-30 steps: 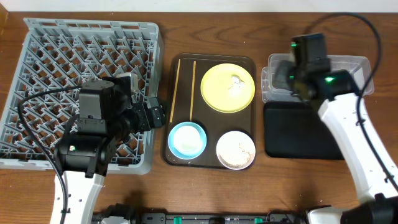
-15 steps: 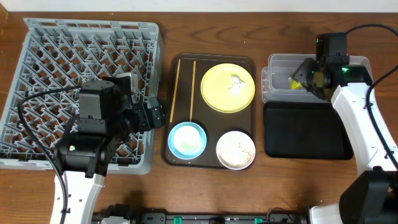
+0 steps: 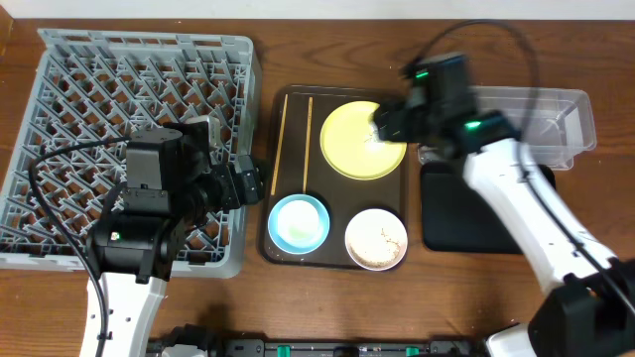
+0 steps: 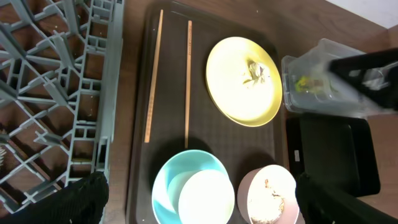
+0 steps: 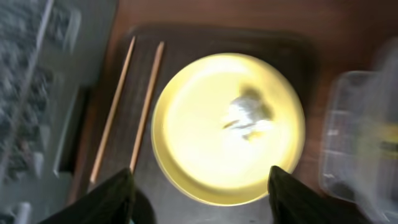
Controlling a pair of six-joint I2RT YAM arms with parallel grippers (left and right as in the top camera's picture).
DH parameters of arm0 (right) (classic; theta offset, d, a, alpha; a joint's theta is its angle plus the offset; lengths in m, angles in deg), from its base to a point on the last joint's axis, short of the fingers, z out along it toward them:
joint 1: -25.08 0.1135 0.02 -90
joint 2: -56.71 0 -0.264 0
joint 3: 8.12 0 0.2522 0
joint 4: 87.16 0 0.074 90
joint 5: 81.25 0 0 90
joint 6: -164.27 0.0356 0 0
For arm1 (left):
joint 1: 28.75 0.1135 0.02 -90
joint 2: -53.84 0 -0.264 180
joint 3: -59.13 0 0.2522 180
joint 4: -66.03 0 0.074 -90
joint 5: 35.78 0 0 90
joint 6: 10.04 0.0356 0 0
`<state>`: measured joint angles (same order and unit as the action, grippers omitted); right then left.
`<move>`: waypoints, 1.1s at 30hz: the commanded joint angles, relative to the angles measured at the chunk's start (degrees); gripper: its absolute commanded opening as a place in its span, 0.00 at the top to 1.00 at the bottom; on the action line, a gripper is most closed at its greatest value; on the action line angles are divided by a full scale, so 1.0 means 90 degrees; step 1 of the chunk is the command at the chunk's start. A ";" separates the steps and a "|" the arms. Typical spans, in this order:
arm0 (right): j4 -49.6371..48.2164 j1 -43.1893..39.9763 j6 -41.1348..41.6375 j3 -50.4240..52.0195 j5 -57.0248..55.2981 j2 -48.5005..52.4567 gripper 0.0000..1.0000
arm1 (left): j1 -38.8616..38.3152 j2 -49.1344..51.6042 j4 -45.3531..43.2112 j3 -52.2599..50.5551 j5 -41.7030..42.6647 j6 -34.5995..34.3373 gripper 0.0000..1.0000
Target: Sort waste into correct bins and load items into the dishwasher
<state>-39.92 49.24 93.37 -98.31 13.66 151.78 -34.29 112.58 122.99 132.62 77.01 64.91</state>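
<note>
My right gripper (image 5: pixel 208 202) hangs open above the near rim of the yellow plate (image 5: pixel 227 127), nothing between its fingers. A crumpled white tissue (image 5: pixel 249 115) lies on that plate. Left of it lie two chopsticks (image 5: pixel 146 106). The green-and-yellow wrapper (image 4: pixel 309 84) lies inside the clear tub (image 3: pixel 541 114). Beside the dishwasher rack (image 3: pixel 99 99), my left gripper (image 3: pixel 253 183) is open and empty to the left of the light blue bowl (image 4: pixel 186 186), which holds a white cup (image 4: pixel 205 196). A white bowl (image 3: pixel 377 239) contains rice scraps.
The plate, bowls and chopsticks all rest on a dark brown serving tray (image 3: pixel 337 198) in the middle. The glossy black tray (image 3: pixel 476 213) lies in front of the clear tub at the right, partly under my right arm.
My right gripper opened over the clear tub, let go of the wrapper there, then swung left over the yellow plate. The left arm has not moved.
</note>
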 commanded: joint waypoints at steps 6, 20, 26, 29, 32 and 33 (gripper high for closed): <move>-0.0833 0.0690 -0.0410 0.0017 -0.3118 0.1545 0.27 | -0.0032 0.0000 0.0007 0.0085 0.0083 -0.0012 0.04; -0.0826 0.0398 0.0253 -0.0010 -0.1800 0.1851 0.99 | -0.0032 0.0000 0.0007 0.0085 0.0083 -0.0012 0.03; -0.0389 -0.0340 0.0765 -0.0010 -0.1792 0.0563 0.99 | -0.0032 0.0000 0.0007 0.0085 0.0085 -0.0012 0.03; -0.0097 -0.0925 0.0806 -0.0010 -0.1554 0.0146 0.99 | -0.0032 0.0000 0.0007 0.0085 0.0085 -0.0012 0.03; 0.0306 -0.1457 0.0920 -0.0010 -0.1447 0.0029 0.99 | -0.0032 0.0000 0.0007 0.0085 0.0083 -0.0010 0.03; 0.0432 -0.1610 0.0991 -0.0007 -0.1447 0.0036 0.99 | -0.0032 0.0000 0.0007 0.0085 0.0085 -0.0010 0.04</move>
<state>-38.02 37.70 99.42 -98.57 -0.84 151.28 -34.29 112.58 123.01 132.62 77.03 64.91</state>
